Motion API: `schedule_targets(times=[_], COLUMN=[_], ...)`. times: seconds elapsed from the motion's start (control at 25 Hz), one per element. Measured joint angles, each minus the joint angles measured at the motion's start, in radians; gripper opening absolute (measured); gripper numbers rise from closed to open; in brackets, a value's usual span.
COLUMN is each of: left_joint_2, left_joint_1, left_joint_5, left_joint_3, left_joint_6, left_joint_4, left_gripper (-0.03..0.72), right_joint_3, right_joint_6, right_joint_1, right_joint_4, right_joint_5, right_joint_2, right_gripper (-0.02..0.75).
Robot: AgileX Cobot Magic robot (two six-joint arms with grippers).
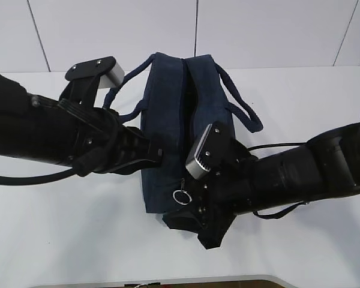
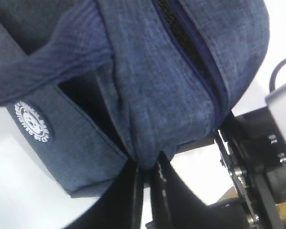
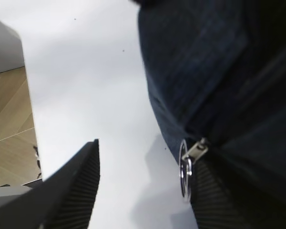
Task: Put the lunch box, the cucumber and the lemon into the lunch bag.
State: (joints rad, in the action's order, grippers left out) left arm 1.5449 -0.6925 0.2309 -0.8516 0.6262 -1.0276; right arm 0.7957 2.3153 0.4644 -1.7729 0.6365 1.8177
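Bright even light, soft shadows on white table (image 1: 78, 240), wrist close-ups slightly blurred

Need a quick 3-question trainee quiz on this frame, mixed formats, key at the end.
1. True or false: the left gripper is pinching a fold of the lunch bag.
2. Which shows the zipper's silver ring pull hanging beside a gripper finger? A) left wrist view B) right wrist view C) neither
3. Fill in: the right gripper has its jaws ____.

Key:
1. True. Both fingers are closed on the navy fabric near the bag's zipper.
2. B. The ring hangs by the right-hand finger, with nothing between the jaws.
3. Open. The fingers stand wide apart over the white table.
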Motion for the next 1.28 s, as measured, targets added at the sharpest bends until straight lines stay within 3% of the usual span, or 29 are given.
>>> schedule_targets(times=[0.96, 1.28], left_joint_2=[0.000, 0.000], left_joint_1=[0.000, 0.000], left_joint_5=[0.006, 0.010], left_joint_3=[0.000, 0.000], left_joint_6=[0.002, 0.002], left_joint_4=[0.000, 0.000], left_gripper=[-0.013, -0.013], right_joint_3=[0.037, 0.049], right_joint_6=[0.000, 0.000], right_joint_1=[0.000, 0.000], right_joint_4=[0.002, 0.002], right_joint_5=[-0.045, -0.047], right_joint_2=[0.040, 0.040], right_gripper=[0.456, 0.262])
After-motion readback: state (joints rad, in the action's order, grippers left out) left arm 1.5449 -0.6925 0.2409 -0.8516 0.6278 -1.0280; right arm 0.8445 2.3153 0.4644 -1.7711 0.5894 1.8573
